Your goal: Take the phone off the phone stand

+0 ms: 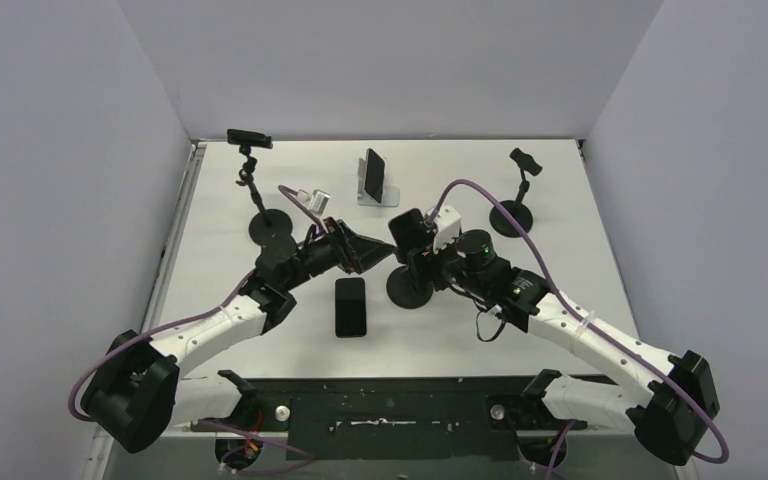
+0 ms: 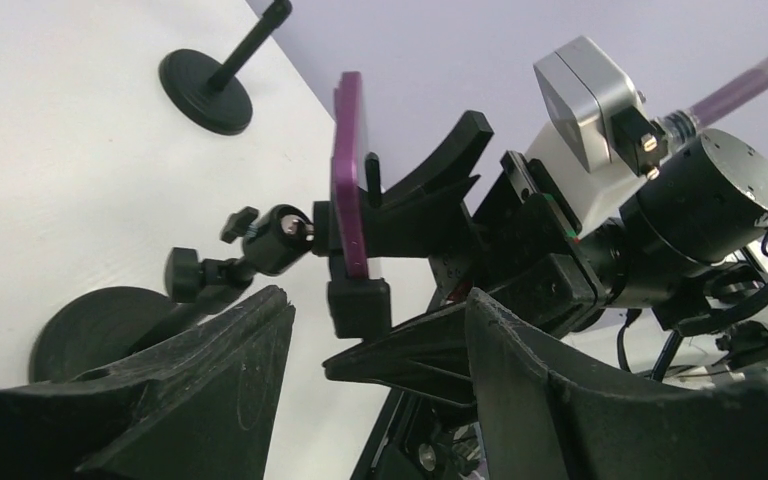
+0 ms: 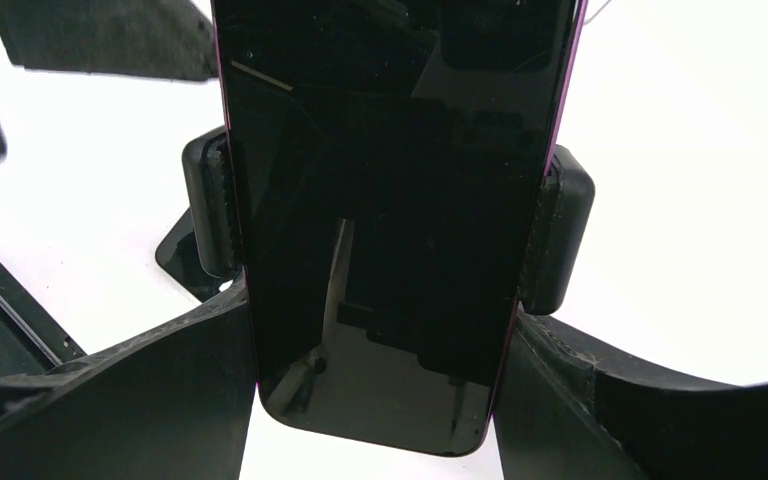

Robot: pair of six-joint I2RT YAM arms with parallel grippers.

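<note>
A black phone with a purple edge stands upright in the black clamp of a phone stand with a round base. My right gripper is shut on the phone's lower end, one finger on each long edge, just below the clamp's arms. In the top view the right gripper is at the phone. My left gripper is open and empty, its fingers spread just under the clamp and the edge-on phone. In the top view the left gripper sits just left of the stand.
A second black phone lies flat on the table in front of the stand. A third phone leans in a silver holder at the back. Empty clamp stands rise at back left and back right.
</note>
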